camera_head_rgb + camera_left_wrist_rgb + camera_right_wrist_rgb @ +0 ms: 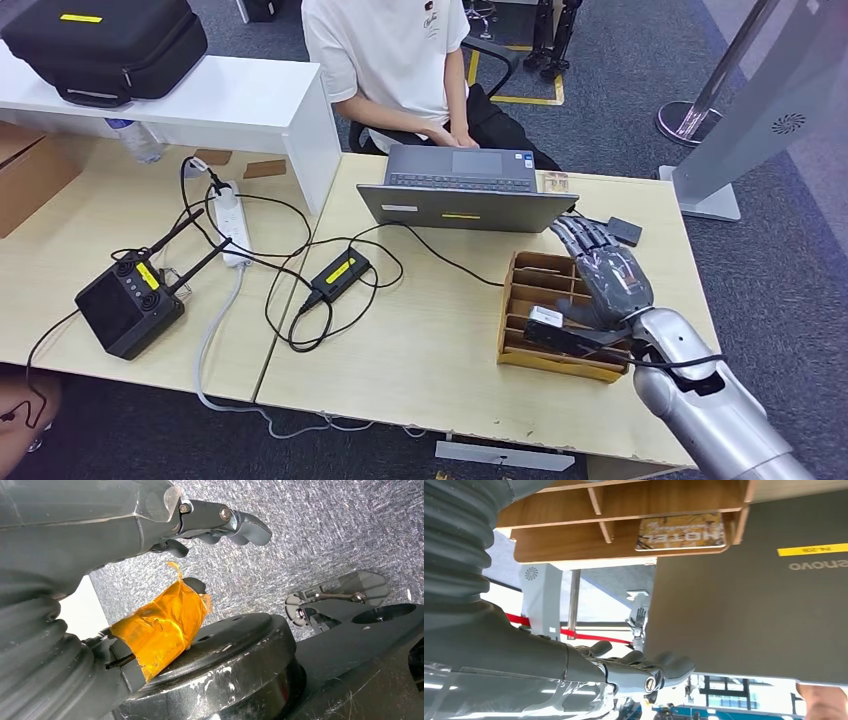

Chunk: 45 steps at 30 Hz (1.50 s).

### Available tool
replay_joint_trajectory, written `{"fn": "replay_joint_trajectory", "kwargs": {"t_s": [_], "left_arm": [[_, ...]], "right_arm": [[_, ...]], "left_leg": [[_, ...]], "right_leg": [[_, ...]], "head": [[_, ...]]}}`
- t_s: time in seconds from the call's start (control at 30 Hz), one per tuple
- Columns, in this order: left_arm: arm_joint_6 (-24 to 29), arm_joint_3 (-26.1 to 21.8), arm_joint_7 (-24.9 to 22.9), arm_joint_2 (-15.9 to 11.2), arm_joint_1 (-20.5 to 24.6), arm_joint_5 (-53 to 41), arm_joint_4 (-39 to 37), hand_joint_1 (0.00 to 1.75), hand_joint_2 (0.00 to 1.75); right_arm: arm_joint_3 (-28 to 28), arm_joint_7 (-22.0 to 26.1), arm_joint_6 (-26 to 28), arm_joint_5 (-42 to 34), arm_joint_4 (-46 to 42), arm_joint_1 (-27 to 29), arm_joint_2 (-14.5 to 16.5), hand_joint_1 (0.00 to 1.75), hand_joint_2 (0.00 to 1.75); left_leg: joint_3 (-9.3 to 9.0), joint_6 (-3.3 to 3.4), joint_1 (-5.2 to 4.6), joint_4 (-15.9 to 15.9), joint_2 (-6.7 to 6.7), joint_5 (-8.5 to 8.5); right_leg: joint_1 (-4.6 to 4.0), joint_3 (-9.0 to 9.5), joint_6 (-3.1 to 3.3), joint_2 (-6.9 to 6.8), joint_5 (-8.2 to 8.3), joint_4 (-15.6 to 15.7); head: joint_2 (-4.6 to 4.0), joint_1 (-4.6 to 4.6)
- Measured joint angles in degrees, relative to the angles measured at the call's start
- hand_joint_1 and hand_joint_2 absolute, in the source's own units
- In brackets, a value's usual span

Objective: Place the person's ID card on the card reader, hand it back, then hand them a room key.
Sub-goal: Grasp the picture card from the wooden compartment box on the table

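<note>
The right arm is reaching in from the near right corner of the bench [420, 370], its silver forearm angling up and inward, and the right hand [610, 275] is hovering over the wooden organizer [530, 350] with its fingers [580, 235] stretched forward toward the laptop [465, 205], apart and holding nothing. The arm's dark wrist camera mount with a small white block is sticking out over the near end of the organizer, just under the wrist. In the right wrist view a printed key card [681, 531] is sitting in one of the organizer's compartments, close beside the laptop's lid. The left hand [150, 535] is hanging by the robot's side over grey carpet, fingers loosely extended and gripping nothing. Left of the organizer the bench is lying open up to a tangle of black cables and a power adapter [340, 272]. Beyond the laptop, a person in a white shirt [385, 50] is sitting at the far edge, hands together in front of the lap.
</note>
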<state>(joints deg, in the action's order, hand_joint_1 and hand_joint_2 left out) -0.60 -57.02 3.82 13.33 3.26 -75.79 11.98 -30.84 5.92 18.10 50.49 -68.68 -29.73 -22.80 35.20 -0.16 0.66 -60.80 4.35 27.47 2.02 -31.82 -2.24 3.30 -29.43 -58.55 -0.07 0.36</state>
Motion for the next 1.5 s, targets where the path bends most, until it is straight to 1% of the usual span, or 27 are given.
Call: {"fn": "replay_joint_trajectory", "kwargs": {"t_s": [0.63, 1.13, 1.5], "left_arm": [[0.01, 0.0, 0.01, 0.0, 0.01, -0.28, 0.0, 0.0, 1.75], [0.0, -0.01, 0.04, 0.0, 0.02, -0.94, 0.0, 0.0, 1.75], [-0.02, -0.02, 0.01, 0.0, 0.04, -1.21, 0.0, 0.0, 1.75]], "right_arm": [[-0.39, -0.33, 0.05, 0.01, 0.42, -0.22, 0.73, 0.0, 1.75], [-0.51, -0.96, 0.0, -0.85, 4.41, -2.66, 2.45, 0.0, 1.75], [-0.8, -1.68, 0.09, -1.1, 9.91, -5.59, 3.72, 0.0, 1.75]], "left_leg": [[0.0, 0.0, 0.0, 0.0, 0.0, 0.0], [0.0, 0.0, 0.0, 0.0, 0.0, 0.0], [0.0, 0.0, 0.0, 0.0, 0.0, 0.0]], "right_leg": [[0.0, 0.0, 0.0, 0.0, 0.0, 0.0], [0.0, 0.0, 0.0, 0.0, 0.0, 0.0], [0.0, 0.0, 0.0, 0.0, 0.0, 0.0]], "head": [[0.0, -0.01], [0.0, -0.01], [0.0, -0.01]]}}
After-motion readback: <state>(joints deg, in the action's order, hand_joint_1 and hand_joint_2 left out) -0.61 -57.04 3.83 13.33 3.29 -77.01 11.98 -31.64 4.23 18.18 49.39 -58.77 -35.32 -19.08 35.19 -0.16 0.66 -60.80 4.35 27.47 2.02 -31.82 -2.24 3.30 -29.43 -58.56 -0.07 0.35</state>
